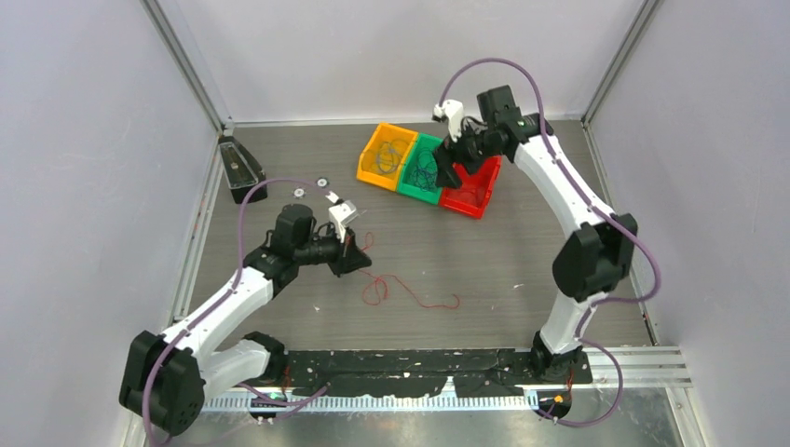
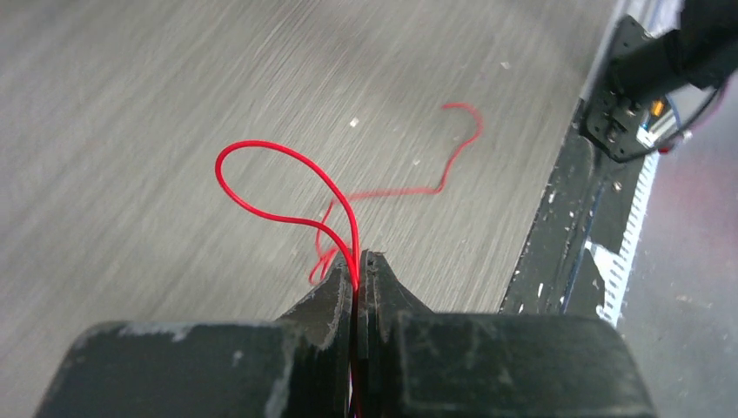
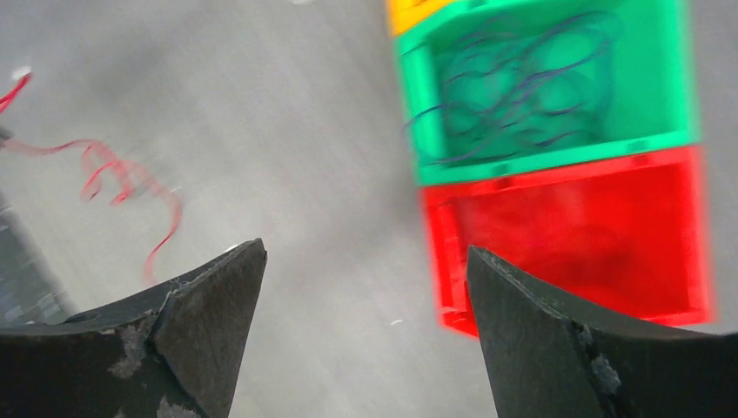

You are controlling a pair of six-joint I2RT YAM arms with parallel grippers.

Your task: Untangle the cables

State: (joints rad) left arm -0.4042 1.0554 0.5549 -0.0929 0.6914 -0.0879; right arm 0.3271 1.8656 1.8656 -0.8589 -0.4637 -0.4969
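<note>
The left pincer [image 2: 358,261] is clamped on the red cable [image 2: 258,144], lifting one loop off the surface [image 1: 522,251], probably to shake it loose. The right pincer [image 3: 365,248] hangs wide apart over the far bins, where dark cables [image 3: 522,78] lie in the green bin [image 3: 679,87].

Red cable [image 1: 374,291] curls across the table [image 1: 522,242]; blue cables [image 3: 522,87] lie tangled in green bin [image 3: 548,157].

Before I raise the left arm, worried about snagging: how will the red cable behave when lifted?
Probably floppy: the red cable curls in loops beyond the shut left fingers. Likely light, being so thin. Its tail would probably drag along the table.
</note>
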